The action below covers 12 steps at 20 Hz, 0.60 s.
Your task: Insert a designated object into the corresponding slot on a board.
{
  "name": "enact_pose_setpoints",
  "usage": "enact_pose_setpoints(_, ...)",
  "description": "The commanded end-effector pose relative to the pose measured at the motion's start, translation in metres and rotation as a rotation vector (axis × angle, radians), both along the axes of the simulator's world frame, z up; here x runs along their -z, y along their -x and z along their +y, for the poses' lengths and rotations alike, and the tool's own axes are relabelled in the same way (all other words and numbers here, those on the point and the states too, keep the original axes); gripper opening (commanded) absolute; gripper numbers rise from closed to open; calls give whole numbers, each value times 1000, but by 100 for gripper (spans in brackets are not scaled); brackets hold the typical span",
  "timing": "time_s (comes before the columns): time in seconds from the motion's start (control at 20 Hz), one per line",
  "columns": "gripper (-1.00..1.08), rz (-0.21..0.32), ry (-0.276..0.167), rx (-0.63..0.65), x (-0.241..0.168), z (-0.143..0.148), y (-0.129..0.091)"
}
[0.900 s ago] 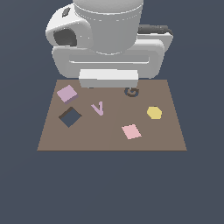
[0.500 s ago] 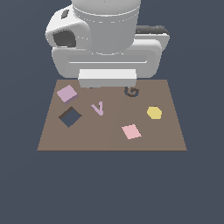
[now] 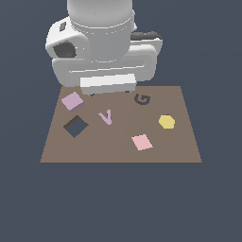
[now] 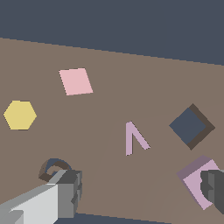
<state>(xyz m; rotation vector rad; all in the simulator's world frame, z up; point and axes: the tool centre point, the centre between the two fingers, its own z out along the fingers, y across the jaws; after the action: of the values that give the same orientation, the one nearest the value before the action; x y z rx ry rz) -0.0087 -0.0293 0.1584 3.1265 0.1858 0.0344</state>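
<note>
Pincer (image 4: 140,194), fingers apart, has shifted toward the lilac block (image 3: 72,101) on the board (image 3: 179,142).

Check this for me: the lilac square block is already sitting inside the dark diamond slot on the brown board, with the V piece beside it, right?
Not quite. The exterior view shows the lilac square block lying flat on the brown board, outside the dark diamond slot, which is empty. The V piece does lie beside the slot.
</note>
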Motion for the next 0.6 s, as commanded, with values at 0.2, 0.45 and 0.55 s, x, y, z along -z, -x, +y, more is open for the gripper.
enact_pose_setpoints(0.2,100,5,0,-115,21,-25,19)
enact_pose_setpoints(0.45,100,9,-1,-229,42,-52,33)
enact_pose_setpoints(0.55,100,11,-1,-278,51,-64,39)
